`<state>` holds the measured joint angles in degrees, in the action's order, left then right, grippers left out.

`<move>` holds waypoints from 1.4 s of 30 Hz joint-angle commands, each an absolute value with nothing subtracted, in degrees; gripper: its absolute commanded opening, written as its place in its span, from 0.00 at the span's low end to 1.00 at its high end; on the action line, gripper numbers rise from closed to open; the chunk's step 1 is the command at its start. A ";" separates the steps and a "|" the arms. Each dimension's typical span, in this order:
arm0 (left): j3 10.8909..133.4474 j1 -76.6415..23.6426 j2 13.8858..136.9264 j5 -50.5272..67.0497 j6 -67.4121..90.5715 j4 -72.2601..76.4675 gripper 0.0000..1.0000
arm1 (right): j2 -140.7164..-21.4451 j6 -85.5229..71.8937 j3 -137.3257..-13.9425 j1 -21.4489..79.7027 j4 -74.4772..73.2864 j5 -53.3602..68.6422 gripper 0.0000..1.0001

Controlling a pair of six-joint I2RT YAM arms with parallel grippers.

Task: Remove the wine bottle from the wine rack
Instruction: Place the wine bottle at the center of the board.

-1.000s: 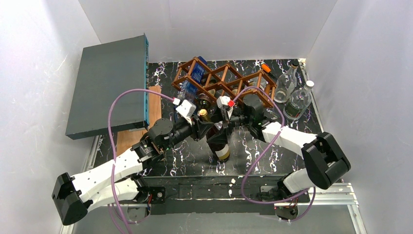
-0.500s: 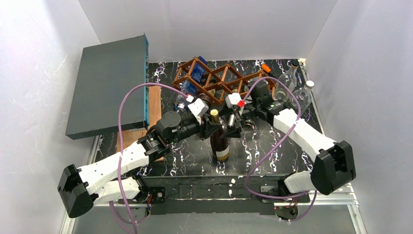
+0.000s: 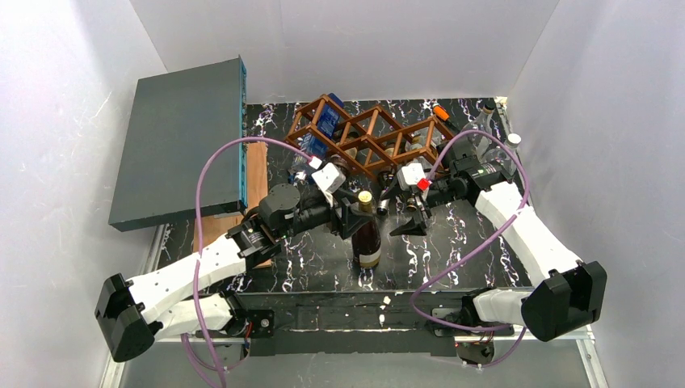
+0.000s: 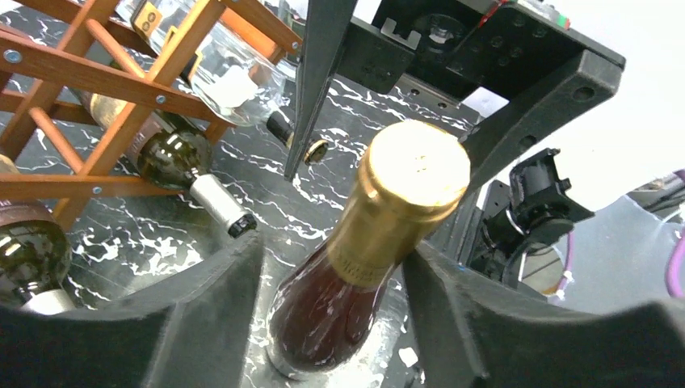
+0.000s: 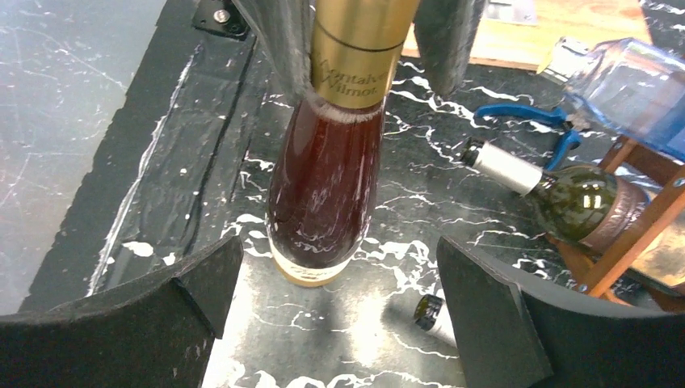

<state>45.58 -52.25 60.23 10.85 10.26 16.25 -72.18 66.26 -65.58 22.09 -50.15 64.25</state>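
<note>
The wine bottle [image 3: 368, 238], dark red with a gold foil neck, stands upright on the black marbled table, in front of the brown lattice wine rack [image 3: 367, 133]. My left gripper [image 3: 356, 213] is opening around its neck. In the left wrist view the gold neck [image 4: 404, 194] sits between the fingers [image 4: 218, 307]. My right gripper [image 3: 397, 213] is open and empty, a little to the right of the bottle. In the right wrist view the bottle [image 5: 327, 186] stands beyond the spread fingers [image 5: 190, 307]. The rack also shows in the left wrist view [image 4: 81, 69].
Other bottles lie in the rack, among them a blue one [image 3: 326, 121] and a green one [image 5: 569, 194]. Two clear bottles [image 3: 494, 166] stand at the back right. A grey flat box [image 3: 182, 137] and a wooden board [image 3: 255, 182] are at the left. Blue pliers [image 5: 525, 113] lie on the table.
The right gripper has drawn back to the right. The left gripper has stood the tilted bottle upright and is now letting go of its neck.
</note>
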 commanded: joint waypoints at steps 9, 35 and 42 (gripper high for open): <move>43.92 -52.12 51.31 10.88 17.03 9.89 0.90 | -72.01 67.79 -73.16 21.93 -62.87 62.27 1.00; 33.91 -52.05 39.89 7.61 27.11 -3.42 0.98 | -79.90 57.18 -86.70 33.09 -62.89 62.03 1.00; 31.84 -52.06 40.62 6.31 28.12 -1.18 0.98 | -80.92 58.27 -87.56 34.10 -63.48 61.50 0.94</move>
